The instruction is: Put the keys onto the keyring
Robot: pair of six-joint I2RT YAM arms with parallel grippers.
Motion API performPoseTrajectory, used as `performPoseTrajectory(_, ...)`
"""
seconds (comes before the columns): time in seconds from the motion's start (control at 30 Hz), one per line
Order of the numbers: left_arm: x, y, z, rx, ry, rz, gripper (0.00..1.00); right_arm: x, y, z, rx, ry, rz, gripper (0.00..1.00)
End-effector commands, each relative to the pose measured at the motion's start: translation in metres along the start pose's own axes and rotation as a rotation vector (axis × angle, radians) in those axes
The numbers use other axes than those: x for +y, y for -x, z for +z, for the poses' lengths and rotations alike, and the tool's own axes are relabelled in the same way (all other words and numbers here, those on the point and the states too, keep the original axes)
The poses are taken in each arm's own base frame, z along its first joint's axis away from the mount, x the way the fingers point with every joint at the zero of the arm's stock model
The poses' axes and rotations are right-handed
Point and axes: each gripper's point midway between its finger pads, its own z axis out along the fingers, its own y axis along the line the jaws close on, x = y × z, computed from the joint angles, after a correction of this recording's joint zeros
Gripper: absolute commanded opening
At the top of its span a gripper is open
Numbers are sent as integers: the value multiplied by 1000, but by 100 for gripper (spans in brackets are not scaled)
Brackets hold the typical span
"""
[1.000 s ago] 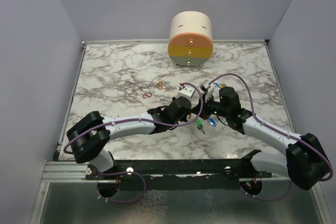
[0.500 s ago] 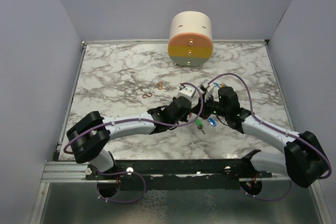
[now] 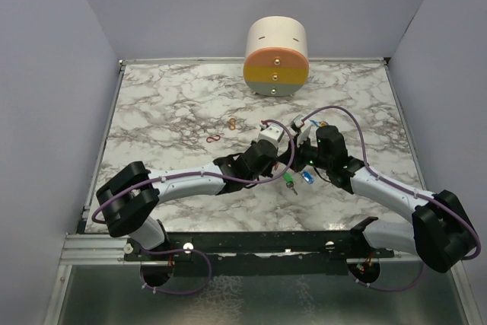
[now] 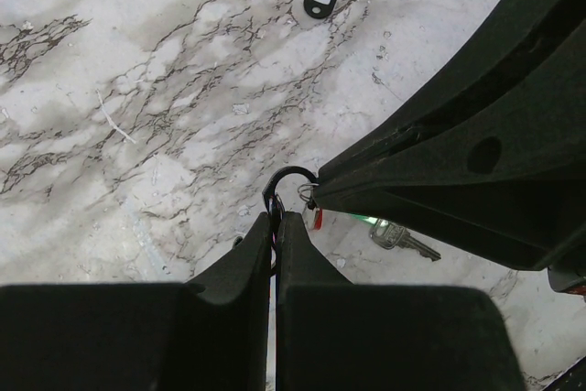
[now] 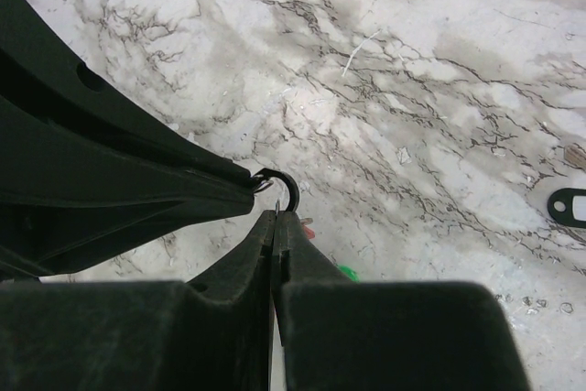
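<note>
Left wrist view showed the left claw [image 4: 276,219] pinched together on the dark keyring [image 4: 291,175], the right claw [image 5: 275,219] clamped on it too; the green key [image 4: 397,236] lay just beside the keyring, its head mostly hidden.

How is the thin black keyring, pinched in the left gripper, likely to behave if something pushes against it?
The keyring shows a clean round arc while the left gripper pinches it, so it is probably stiff, not floppy. It looks very thin and small, so likely light, and it may twist or slip between the fingers if pushed sideways.
</note>
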Motion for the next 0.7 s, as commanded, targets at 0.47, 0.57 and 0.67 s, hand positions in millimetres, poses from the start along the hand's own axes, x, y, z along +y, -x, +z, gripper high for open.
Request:
performPoseTrajectory(0.47,-14,15,-12,-23,-77,-31,0,-13,24,-6,-91,-96,-50,1)
performPoseTrajectory(0.57,-15,13,-13,-15,-83,-29,0,-14,26,-7,-105,-103,-55,1)
performPoseTrajectory(0.67,-15,11,-13,-8,-83,-26,0,-14,27,-9,-112,-109,-59,1)
